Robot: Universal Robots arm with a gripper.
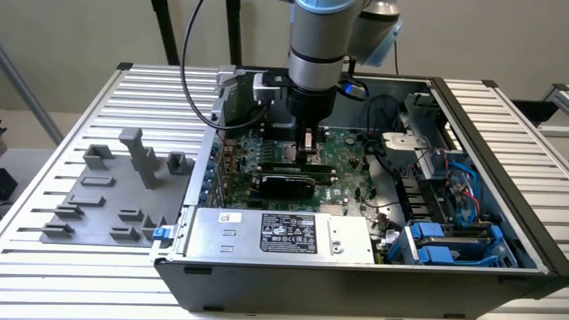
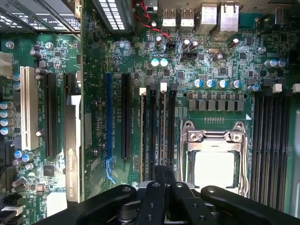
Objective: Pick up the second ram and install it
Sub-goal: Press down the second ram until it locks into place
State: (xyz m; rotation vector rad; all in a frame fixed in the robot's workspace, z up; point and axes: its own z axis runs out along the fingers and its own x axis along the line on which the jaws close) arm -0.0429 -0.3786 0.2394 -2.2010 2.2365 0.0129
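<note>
My gripper [image 1: 307, 155] reaches straight down into the open computer case [image 1: 498, 167], over the motherboard [image 1: 342, 150]. In the wrist view its two black fingers [image 2: 157, 187] stand pressed close together. The second ram [image 2: 162, 131] shows edge-on as a thin strip running out from between them, in line with a long black slot that has a white latch [image 2: 163, 86] at its end. How deep the ram sits in that slot I cannot tell. A neighbouring slot [image 2: 142, 131] also carries a thin stick with a white latch.
A silver processor socket [image 2: 213, 161] lies beside the slots. A black graphics card [image 1: 284, 181] stands just in front of the gripper. The power supply [image 1: 276, 233] and blue drive bays [image 1: 444, 243] line the case front. Grey holder blocks [image 1: 116, 193] sit on the table at the exterior view's left.
</note>
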